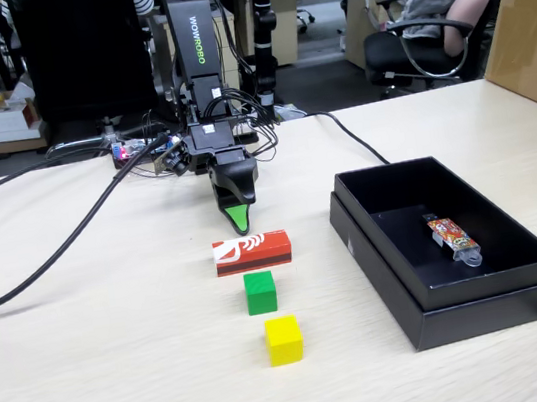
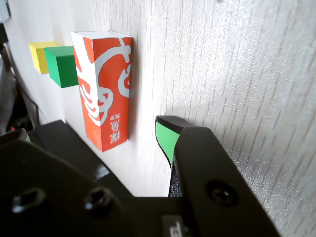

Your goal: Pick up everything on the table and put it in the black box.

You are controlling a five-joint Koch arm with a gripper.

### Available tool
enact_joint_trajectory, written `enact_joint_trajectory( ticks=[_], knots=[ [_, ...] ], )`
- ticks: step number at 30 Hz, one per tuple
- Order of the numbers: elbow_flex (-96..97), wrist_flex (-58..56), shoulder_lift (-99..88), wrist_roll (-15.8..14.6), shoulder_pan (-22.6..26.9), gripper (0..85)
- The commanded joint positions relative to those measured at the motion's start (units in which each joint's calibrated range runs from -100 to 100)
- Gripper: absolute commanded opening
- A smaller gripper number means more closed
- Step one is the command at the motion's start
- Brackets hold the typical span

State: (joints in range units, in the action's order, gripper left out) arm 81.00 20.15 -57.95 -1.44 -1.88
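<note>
Red box point(image 1: 252, 252), green cube point(image 1: 260, 292), yellow cube point(image 1: 284, 340) on pale wood-grain table point(image 1: 113, 376), office chairs point(image 1: 417, 42) behind; gripper point(image 1: 240, 217) state unclear.

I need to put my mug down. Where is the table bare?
Bare table lies left of the red box, green cube and yellow cube. The strip between them and the black box is narrower. Cables crowd the far side around the arm.

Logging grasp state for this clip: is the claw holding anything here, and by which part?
Nothing is held. The claw points down at the table just behind the red box, apart from it. Both cubes also lie untouched.
</note>
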Motion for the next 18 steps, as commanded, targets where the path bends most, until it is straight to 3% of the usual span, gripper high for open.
enact_joint_trajectory(
  ticks=[1,18],
  knots=[
    [-0.41,-0.32,0.06,-0.05,0.0,48.7],
    [-0.41,-0.32,0.06,-0.05,0.0,48.7]
  ],
)
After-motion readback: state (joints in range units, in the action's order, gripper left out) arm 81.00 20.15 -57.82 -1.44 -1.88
